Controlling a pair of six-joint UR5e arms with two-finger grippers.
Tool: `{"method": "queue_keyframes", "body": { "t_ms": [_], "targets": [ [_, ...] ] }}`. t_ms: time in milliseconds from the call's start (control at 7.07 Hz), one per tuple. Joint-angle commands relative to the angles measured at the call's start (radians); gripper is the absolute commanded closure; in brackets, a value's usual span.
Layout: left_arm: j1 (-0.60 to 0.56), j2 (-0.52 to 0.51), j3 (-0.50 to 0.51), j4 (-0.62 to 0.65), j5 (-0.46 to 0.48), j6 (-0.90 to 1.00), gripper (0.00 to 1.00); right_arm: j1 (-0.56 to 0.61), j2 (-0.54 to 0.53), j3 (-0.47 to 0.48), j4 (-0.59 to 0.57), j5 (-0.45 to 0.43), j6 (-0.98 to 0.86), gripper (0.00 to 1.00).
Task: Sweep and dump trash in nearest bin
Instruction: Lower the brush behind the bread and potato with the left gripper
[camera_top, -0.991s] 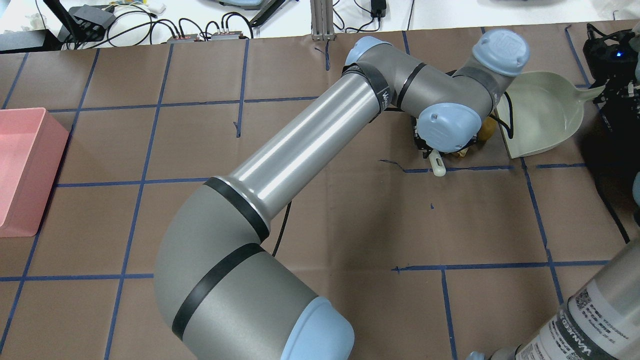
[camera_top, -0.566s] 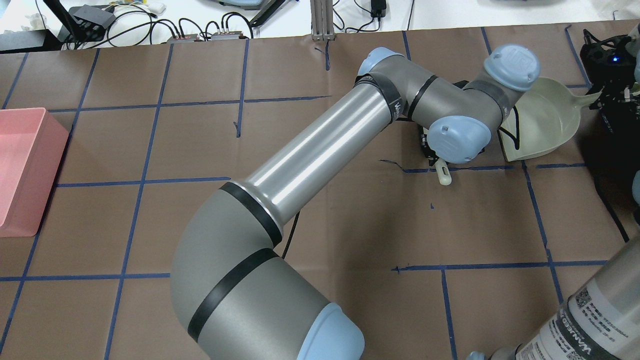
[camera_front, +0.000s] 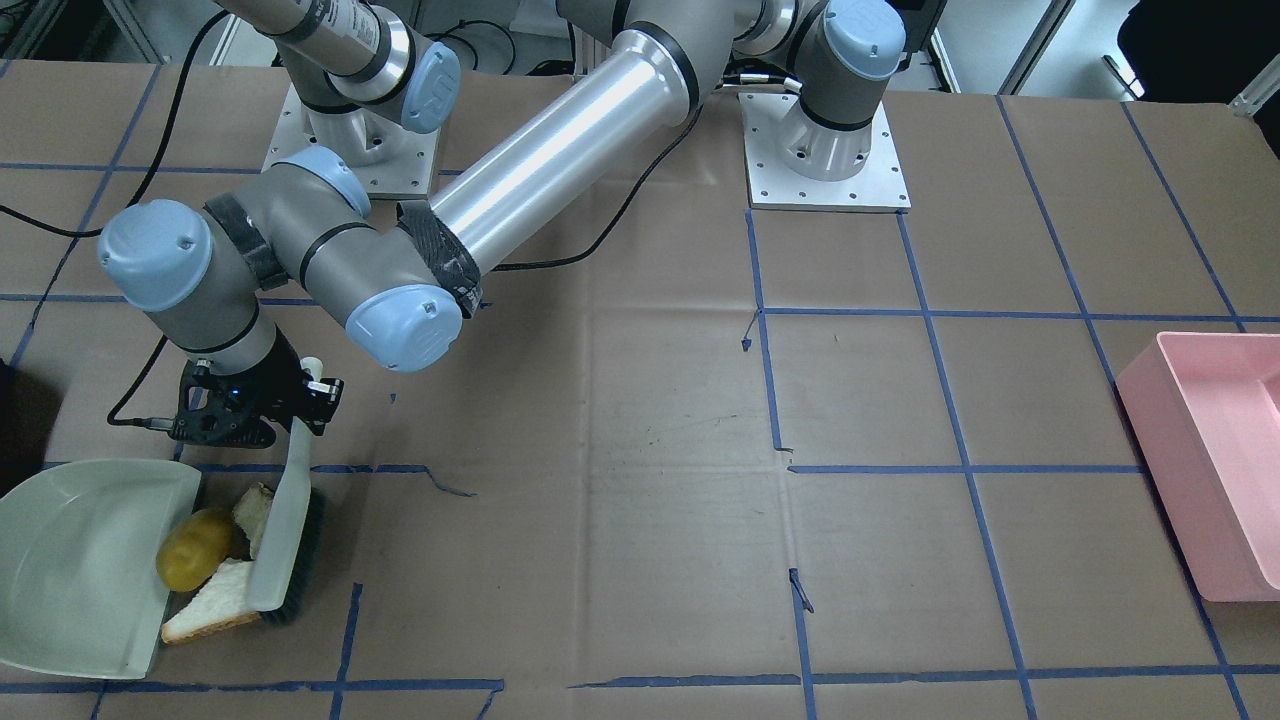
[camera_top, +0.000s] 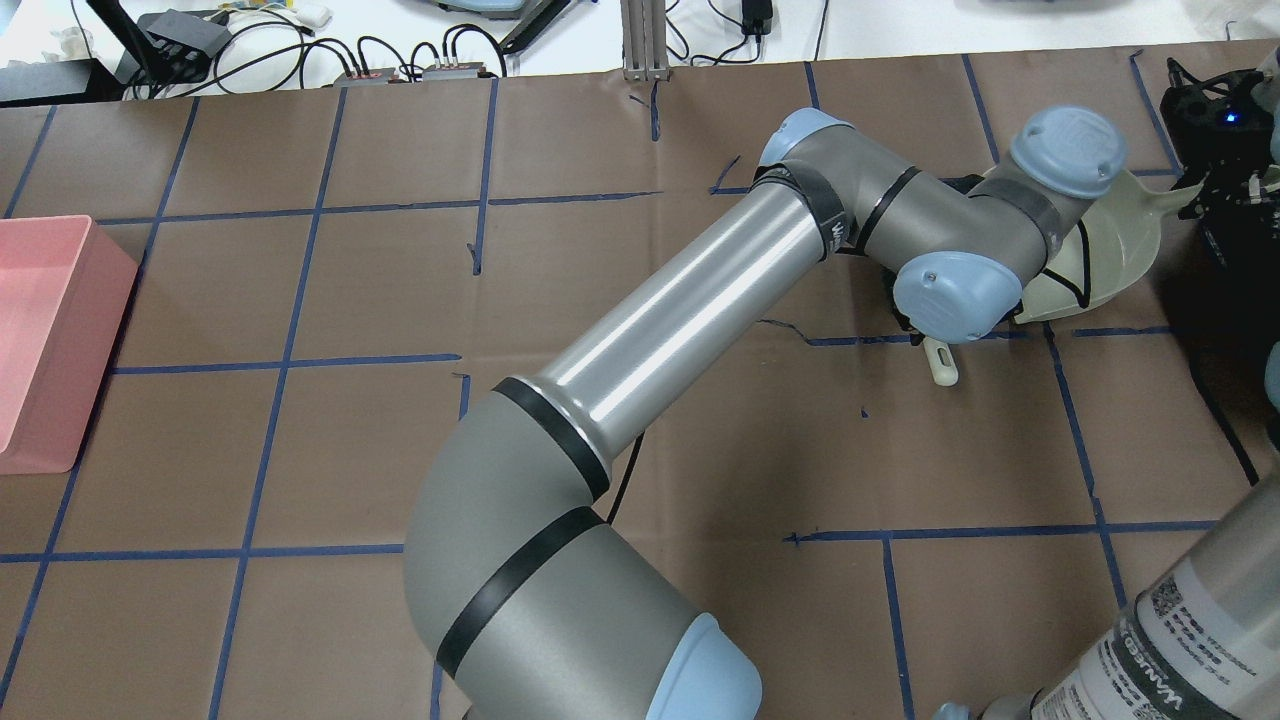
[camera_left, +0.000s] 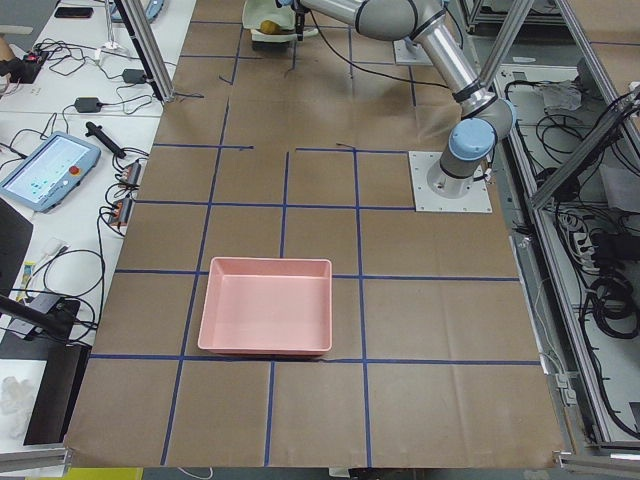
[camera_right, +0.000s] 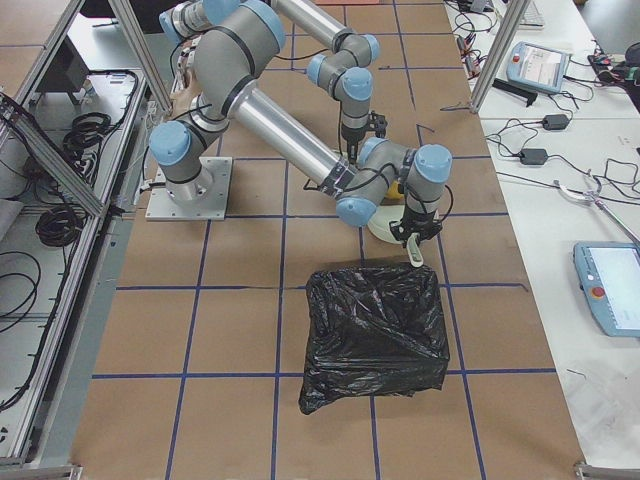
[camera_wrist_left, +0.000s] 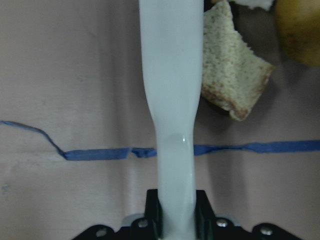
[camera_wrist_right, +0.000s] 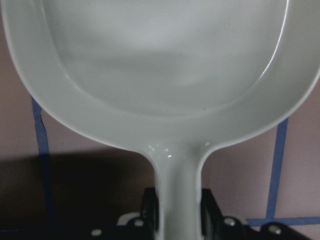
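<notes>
My left gripper (camera_front: 300, 400) is shut on the handle of a pale brush (camera_front: 285, 540) whose bristles rest on the table. The brush presses the trash against the lip of the pale green dustpan (camera_front: 70, 570): a yellow potato-like lump (camera_front: 193, 548) on the lip and two bread pieces (camera_front: 215, 612) (camera_front: 255, 505) beside it. The left wrist view shows the brush handle (camera_wrist_left: 172, 100), one bread piece (camera_wrist_left: 230, 75) and the lump (camera_wrist_left: 300, 30). My right gripper (camera_wrist_right: 177, 210) is shut on the dustpan's handle (camera_wrist_right: 177, 175). In the overhead view my left wrist hides the trash.
A black bin bag (camera_right: 375, 335) stands open just beyond the dustpan at the table's right end. A pink bin (camera_front: 1215, 460) sits far off at the left end. The table is brown paper with a blue tape grid (camera_front: 770, 400).
My left arm has swept to the right toward the dustpan with the brush. The trash that showed beside my left wrist is now hidden under it. The dustpan has stayed put.
</notes>
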Motion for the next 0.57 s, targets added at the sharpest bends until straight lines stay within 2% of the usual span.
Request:
{"method": "queue_keyframes", "body": {
  "t_ms": [0,283,425],
  "targets": [
    [-0.016,-0.026,0.069,-0.003,-0.09,-0.004,1.0,0.001,-0.001,0.0,0.001,0.0,0.001,1.0],
    [-0.036,-0.086,0.161,0.004,-0.163,-0.005,1.0,0.001,-0.003,0.0,0.016,0.0,0.004,1.0],
    [-0.041,-0.099,0.175,0.019,-0.237,-0.004,1.0,0.001,-0.006,0.0,0.022,0.0,0.013,1.0]
  ]
}}
